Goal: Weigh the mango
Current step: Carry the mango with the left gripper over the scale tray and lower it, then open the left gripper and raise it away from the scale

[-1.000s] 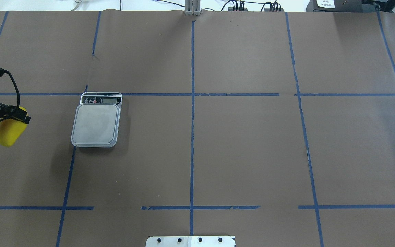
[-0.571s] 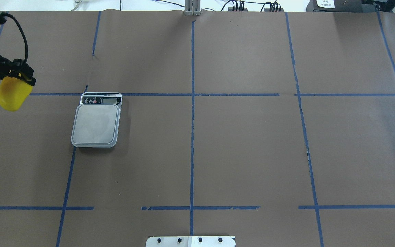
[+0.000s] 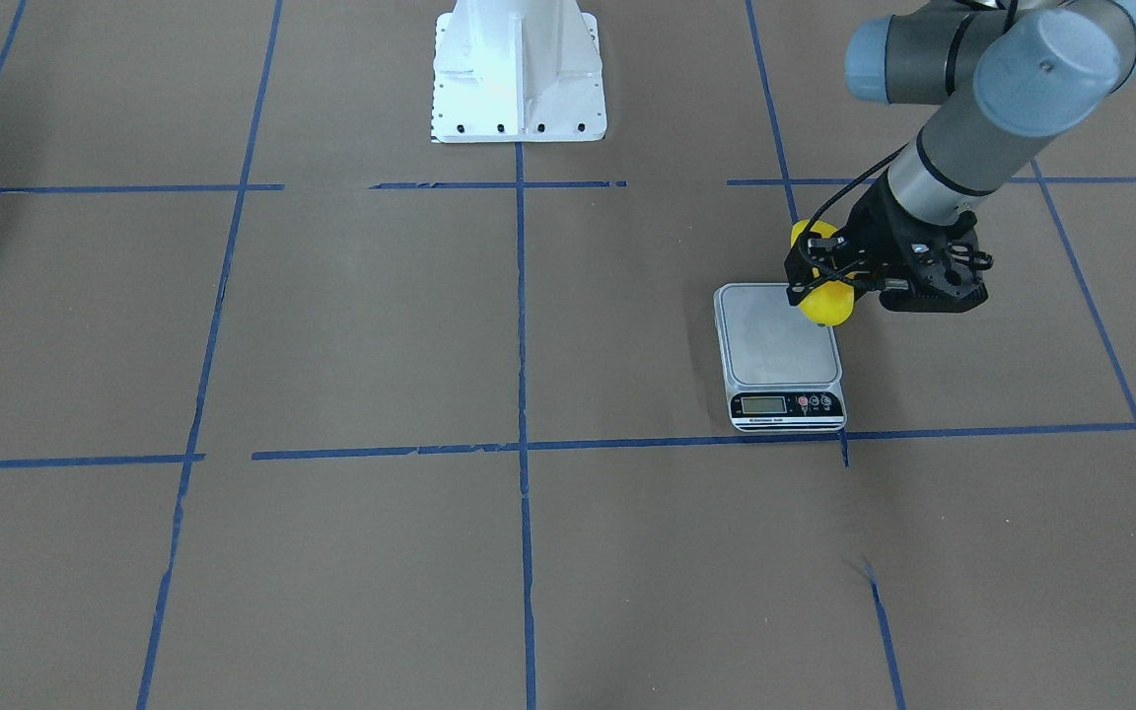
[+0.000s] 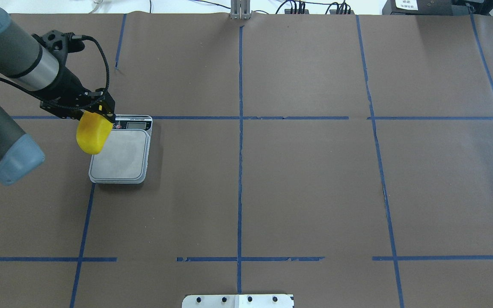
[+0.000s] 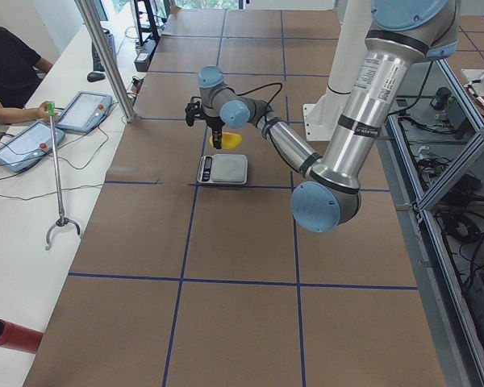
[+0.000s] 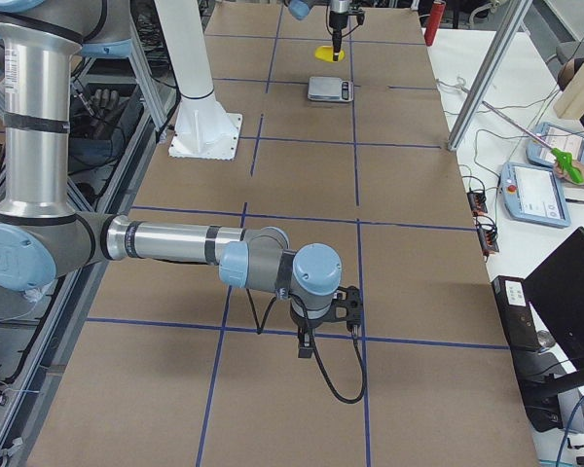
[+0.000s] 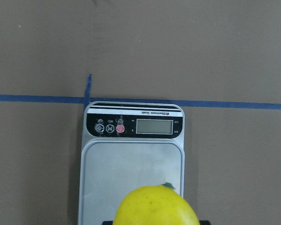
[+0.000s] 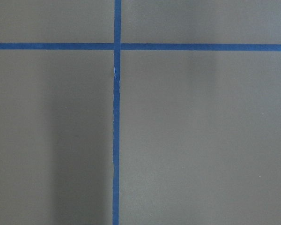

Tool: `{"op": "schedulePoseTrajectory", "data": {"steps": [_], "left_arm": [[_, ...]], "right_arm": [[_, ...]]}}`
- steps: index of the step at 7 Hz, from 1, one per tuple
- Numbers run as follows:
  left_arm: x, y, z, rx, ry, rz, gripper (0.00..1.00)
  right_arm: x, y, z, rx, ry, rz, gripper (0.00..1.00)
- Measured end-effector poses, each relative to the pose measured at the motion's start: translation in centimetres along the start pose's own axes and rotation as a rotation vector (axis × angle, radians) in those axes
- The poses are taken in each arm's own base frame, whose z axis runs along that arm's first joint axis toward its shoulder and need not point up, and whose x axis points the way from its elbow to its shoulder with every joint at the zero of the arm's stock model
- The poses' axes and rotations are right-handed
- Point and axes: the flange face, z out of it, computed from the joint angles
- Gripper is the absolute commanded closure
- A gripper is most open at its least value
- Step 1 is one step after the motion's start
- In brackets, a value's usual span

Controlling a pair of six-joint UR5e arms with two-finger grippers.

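The mango (image 4: 93,137) is glossy yellow and hangs in my left gripper (image 4: 97,112), which is shut on its upper end. It is held in the air over the left edge of the scale (image 4: 122,160), a grey platform with a small display. In the front-facing view the mango (image 3: 827,302) overlaps the scale's (image 3: 775,345) far right corner under the gripper (image 3: 820,272). The left wrist view shows the mango (image 7: 155,207) above the platform (image 7: 126,164). My right gripper (image 6: 346,309) shows only in the exterior right view, low over bare table; I cannot tell whether it is open or closed.
The robot's white base plate (image 3: 517,74) stands mid-table at the robot's side. Blue tape lines (image 4: 240,171) cross the brown table cover. A side table with tablets (image 5: 81,111) and an operator (image 5: 8,72) runs along the far edge.
My left arm has carried the mango from the table's left edge rightward, first away from the robot, then over the scale's left edge. The scale has not moved.
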Motion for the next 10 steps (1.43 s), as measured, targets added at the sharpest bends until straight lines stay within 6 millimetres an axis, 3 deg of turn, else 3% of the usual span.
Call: {"op": "schedulePoseTrajectory", "data": {"steps": [3, 4, 5, 8, 9, 10], "left_arm": [[-1.9, -1.4, 7.3, -0.006, -0.004, 0.02, 1.0], [-2.3, -1.5, 8.9, -0.01, -0.011, 0.024, 0.78], [-2.6, -1.5, 9.7, -0.008, -0.019, 0.028, 0.01], [-2.1, -1.2, 10.0, -0.005, -0.017, 0.051, 0.0], [-1.8, -1.2, 8.6, 0.01, -0.008, 0.06, 0.0], [-1.5, -1.4, 5.7, 0.035, -0.003, 0.077, 0.0]], "right_arm": [[0.0, 0.0, 0.0, 0.001, 0.0, -0.002, 0.0], [0.0, 0.0, 0.0, 0.001, 0.0, -0.001, 0.0], [0.0, 0.0, 0.0, 0.001, 0.0, -0.001, 0.0], [0.0, 0.0, 0.0, 0.001, 0.0, 0.0, 0.0], [0.0, 0.0, 0.0, 0.001, 0.0, 0.0, 0.0], [0.0, 0.0, 0.0, 0.001, 0.0, 0.0, 0.0]]}}
